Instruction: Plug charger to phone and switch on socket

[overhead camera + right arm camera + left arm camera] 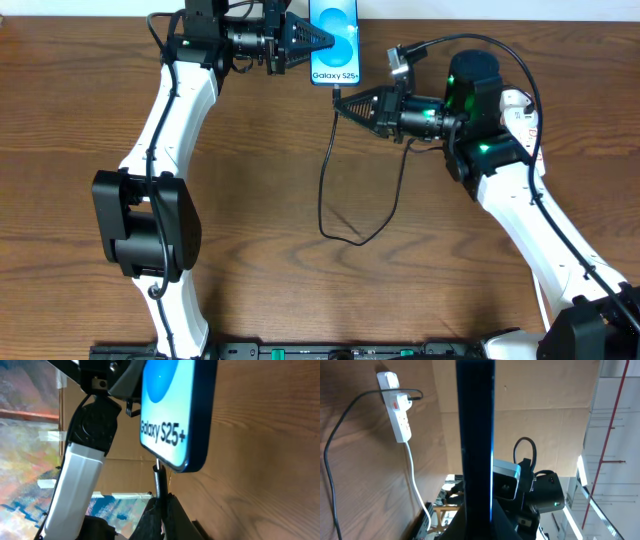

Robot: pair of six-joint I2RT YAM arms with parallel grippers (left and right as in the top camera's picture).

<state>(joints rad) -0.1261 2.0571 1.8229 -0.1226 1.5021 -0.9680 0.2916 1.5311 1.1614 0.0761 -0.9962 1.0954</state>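
Observation:
The phone (pixel 335 40), with a light-blue screen reading "Galaxy S25+", is at the table's far middle, and my left gripper (pixel 318 42) is shut on its side. In the left wrist view the phone (pixel 475 435) shows edge-on between the jaws (pixel 477 527). My right gripper (pixel 340 101) is shut on the charger's connector (pixel 159 480) just below the phone (pixel 175 405). The connector's tip meets the phone's bottom edge; I cannot tell whether it is seated. The black cable (pixel 325 190) loops down over the table. The socket (pixel 397 405) lies flat with a black plug in it.
The socket's thick white cord (pixel 415 475) runs toward the table edge. A white piece with red marks (pixel 522 115) under the right arm may be the socket. The left arm (pixel 85 460) is close beside the phone. A brown board backs the table.

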